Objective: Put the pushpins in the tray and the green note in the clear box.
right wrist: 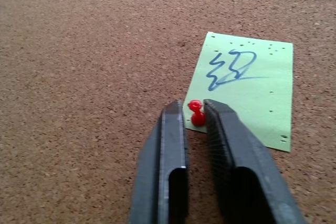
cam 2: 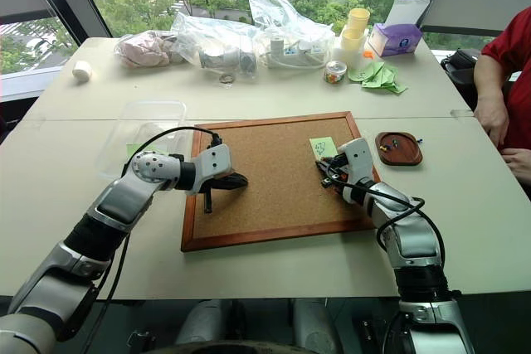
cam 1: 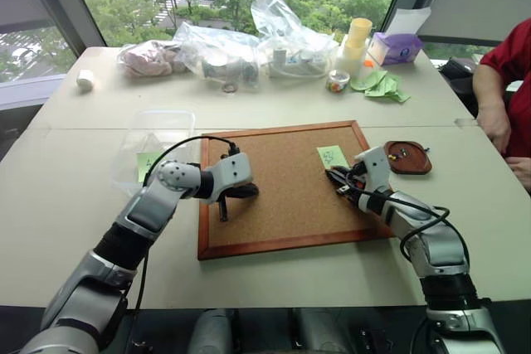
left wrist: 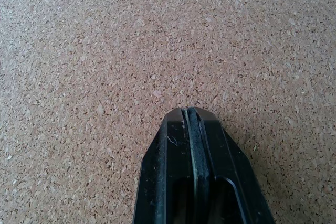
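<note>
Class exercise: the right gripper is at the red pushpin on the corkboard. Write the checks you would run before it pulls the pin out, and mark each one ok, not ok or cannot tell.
1. Right gripper closed around the red pushpin: ok.
2. Pin still stuck through the green note into the corkboard: ok.
3. Grip firm enough to lift: cannot tell.
4. Tray within view beside the board, with room inside: ok.
5. Left gripper shut, resting on cork away from the note: ok.
6. Clear box ready for the note: ok.
</note>
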Controlling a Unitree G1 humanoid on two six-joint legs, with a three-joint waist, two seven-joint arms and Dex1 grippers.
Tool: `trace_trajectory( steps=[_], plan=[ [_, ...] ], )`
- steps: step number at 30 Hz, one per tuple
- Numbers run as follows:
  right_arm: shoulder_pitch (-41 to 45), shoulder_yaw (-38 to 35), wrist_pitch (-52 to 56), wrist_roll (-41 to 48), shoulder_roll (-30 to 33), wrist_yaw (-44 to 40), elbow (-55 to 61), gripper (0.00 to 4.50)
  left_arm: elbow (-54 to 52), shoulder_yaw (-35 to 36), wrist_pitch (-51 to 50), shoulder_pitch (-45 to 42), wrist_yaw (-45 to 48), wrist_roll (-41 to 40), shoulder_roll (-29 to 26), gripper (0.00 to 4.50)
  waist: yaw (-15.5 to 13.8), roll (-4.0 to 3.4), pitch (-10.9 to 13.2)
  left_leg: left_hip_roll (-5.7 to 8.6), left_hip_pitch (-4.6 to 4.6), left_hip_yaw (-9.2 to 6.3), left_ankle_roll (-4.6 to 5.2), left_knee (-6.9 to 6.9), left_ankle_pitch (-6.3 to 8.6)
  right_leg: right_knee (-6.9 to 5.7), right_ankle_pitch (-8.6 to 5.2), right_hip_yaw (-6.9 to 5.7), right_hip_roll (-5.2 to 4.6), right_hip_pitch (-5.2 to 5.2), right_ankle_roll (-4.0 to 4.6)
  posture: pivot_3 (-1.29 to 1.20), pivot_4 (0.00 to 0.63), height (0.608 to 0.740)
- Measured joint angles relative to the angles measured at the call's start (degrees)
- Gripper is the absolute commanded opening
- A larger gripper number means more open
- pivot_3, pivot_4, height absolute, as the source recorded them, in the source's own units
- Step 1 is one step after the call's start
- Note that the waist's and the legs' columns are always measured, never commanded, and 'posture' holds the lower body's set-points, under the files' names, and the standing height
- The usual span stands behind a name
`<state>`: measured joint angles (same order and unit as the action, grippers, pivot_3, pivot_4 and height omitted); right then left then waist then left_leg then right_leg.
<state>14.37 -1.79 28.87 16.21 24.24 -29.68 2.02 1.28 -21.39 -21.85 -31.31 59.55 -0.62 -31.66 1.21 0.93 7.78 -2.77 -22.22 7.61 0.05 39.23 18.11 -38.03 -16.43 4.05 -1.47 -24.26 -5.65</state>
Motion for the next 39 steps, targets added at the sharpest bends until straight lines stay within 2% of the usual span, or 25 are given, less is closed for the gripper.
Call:
trace_trajectory(
  steps=[9, 13, 19, 23, 25, 27, 29, 33, 34, 39],
  plan=[
    [-0.6, 0.24, -4.37, -2.76, -0.18, 0.07, -0.31, 0.03, -0.11, 0.09, -0.04, 0.07, 0.01, 0.0, -0.02, 0.0, 0.04, 0.01, -0.01, 0.0, 0.0, 0.02, 0.0, 0.0, 0.0, 0.0, 0.0, 0.0, 0.0, 0.0, 0.0, 0.0, 0.15, 0.738],
    [-0.85, -1.54, -6.88, -1.73, -1.27, 0.56, -0.6, 0.03, -0.4, 0.01, 0.14, 0.04, 0.26, 0.0, -0.36, 0.0, 0.03, -0.08, 0.05, 0.01, -0.05, 0.03, -0.05, 0.0, -0.03, 0.0, 0.0, 0.01, -0.02, -0.07, -0.01, 0.0, 0.15, 0.738],
    [1.8, -6.76, -8.35, -0.13, -0.12, 2.15, 5.05, 0.03, -0.32, 0.0, 0.27, -0.04, 1.29, -0.12, -0.75, 0.0, 0.05, -0.06, 0.03, -0.01, -0.04, 0.01, -0.07, -0.01, -0.04, 0.0, 0.0, 0.0, 0.02, -0.07, 0.0, 0.0, 0.15, 0.738],
    [1.19, -6.27, -7.4, -0.03, 0.13, 1.05, 6.25, 0.03, 0.29, 2.47, -4.07, 0.02, 1.9, -3.83, 1.45, 0.0, -0.12, -0.07, 0.05, 0.02, -0.08, 0.02, -0.05, 0.0, -0.03, 0.01, 0.0, 0.0, -0.04, -0.07, 0.0, 0.0, 0.15, 0.738],
    [1.2, -6.29, -6.89, 0.32, 0.72, 0.72, 7.0, 0.0, 0.54, 3.45, -6.98, 0.03, 2.36, -6.4, 2.88, 0.68, -0.4, -0.07, 0.06, 0.03, -0.14, -0.01, -0.05, 0.02, -0.03, 0.01, 0.0, -0.02, -0.06, -0.09, -0.01, 0.0, 0.15, 0.738],
    [1.2, -6.34, -6.35, 0.45, 1.51, 0.32, 7.89, 0.0, 0.91, 6.8, -11.36, -0.4, 1.68, -11.13, 6.66, 1.29, -0.62, -0.02, 0.1, 0.05, -0.23, -0.06, -0.05, 0.08, -0.03, 0.02, 0.0, -0.05, -0.09, -0.11, -0.01, 0.0, 0.15, 0.738],
    [1.19, -6.51, -6.0, 0.86, 1.91, 0.05, 8.49, 0.0, 1.53, 10.86, -16.25, -2.84, -0.31, -16.18, 10.39, 2.4, -0.53, 0.11, 0.19, 0.05, -0.25, -0.09, -0.04, 0.1, -0.02, 0.01, 0.01, -0.06, -0.08, -0.11, -0.02, 0.0, 0.15, 0.738],
    [1.4, -6.55, -5.59, 0.96, 2.49, -0.28, 8.72, 0.0, 5.19, 24.01, -28.48, -13.72, -10.38, -26.64, 19.67, 4.26, -0.34, 0.15, 0.22, 0.06, -0.26, -0.16, -0.01, 0.12, -0.01, 0.01, 0.02, -0.09, -0.07, -0.11, -0.04, 0.0, 0.15, 0.738],
    [1.44, -6.62, -5.58, 0.96, 2.7, -0.37, 8.81, 0.0, 7.39, 27.36, -32.14, -16.64, -14.77, -28.71, 22.34, 4.39, -0.24, 0.14, 0.21, 0.07, -0.23, -0.17, -0.02, 0.11, -0.01, 0.01, 0.02, -0.08, -0.07, -0.1, -0.04, 0.0, 0.15, 0.738],
    [1.57, -6.64, -5.49, 0.96, 3.11, -0.51, 8.91, 0.0, 24.97, 39.56, -40.94, -22.76, -30.11, -33.48, 30.86, 4.39, -0.03, 0.19, 0.25, 0.07, -0.21, -0.17, -0.14, 0.06, -0.08, 0.02, 0.02, -0.08, -0.04, -0.11, -0.04, 0.0, 0.15, 0.738]
  ],
)
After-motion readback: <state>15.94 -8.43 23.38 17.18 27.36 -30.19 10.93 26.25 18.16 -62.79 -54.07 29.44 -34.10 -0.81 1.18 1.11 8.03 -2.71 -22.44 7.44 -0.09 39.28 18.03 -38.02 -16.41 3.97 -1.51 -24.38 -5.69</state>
